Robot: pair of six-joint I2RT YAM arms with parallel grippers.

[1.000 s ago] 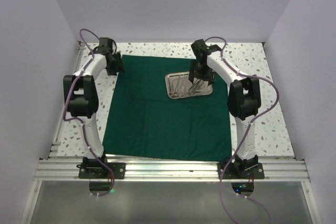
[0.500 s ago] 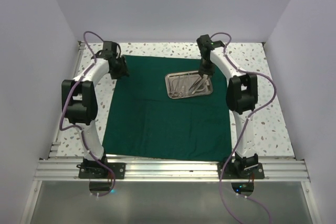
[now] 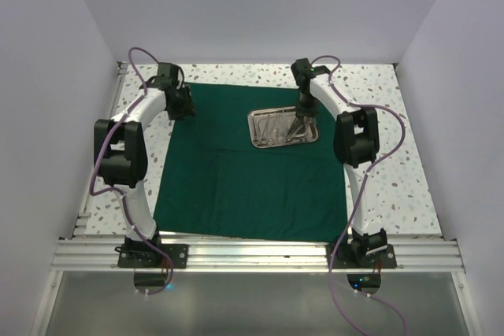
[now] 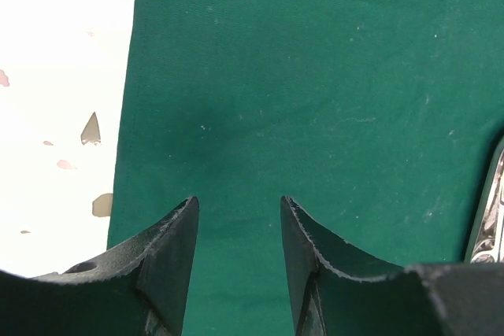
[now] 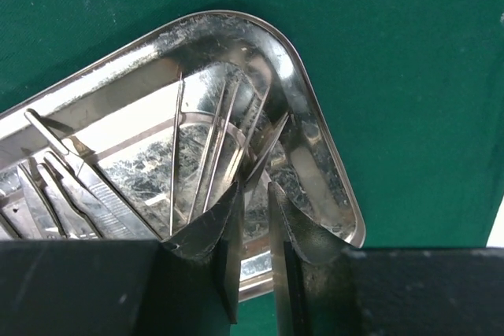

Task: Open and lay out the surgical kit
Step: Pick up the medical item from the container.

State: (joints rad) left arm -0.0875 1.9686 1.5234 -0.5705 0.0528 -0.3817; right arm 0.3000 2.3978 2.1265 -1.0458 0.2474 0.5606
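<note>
— Two grippers to find. Spotted the left gripper (image 4: 238, 202) yet?

— Yep. Found it hanging over the green cloth (image 3: 236, 179), up at the far left corner, just inside the cloth's left edge. Saw the speckled table (image 4: 55, 100) just past that edge. Saw its fingers (image 4: 169, 249) wide apart, with only cloth showing in the gap.

— And the cloth itself?

— Lay opened out flat on the table, covering the middle of it. Looked smooth and dark.

— Found the tray too?

— Sure did. Saw the shiny tray (image 5: 311, 135) sitting bare on top of the cloth, toward the far right part. Had rounded corners and a raised rim. Caught a sliver of it at the right edge of the left wrist view too.

— Anything inside?

— Saw a bunch of thin steel tools (image 5: 79, 194) lying on the tray floor, most of them side by side. Looked thin and shiny, some with ring handles like scissors.

— And the right gripper (image 5: 253, 188)?

— Found it low inside the tray, close to one rounded corner. Saw green cloth all around that corner. Saw its fingers (image 5: 303, 234) close together, with just a narrow gap between the tips.

— Held anything?

— Hard to say. Noticed one pointed tool (image 5: 268, 143) reaching right up to the tips. Could not tell pinched from only touching.
</note>
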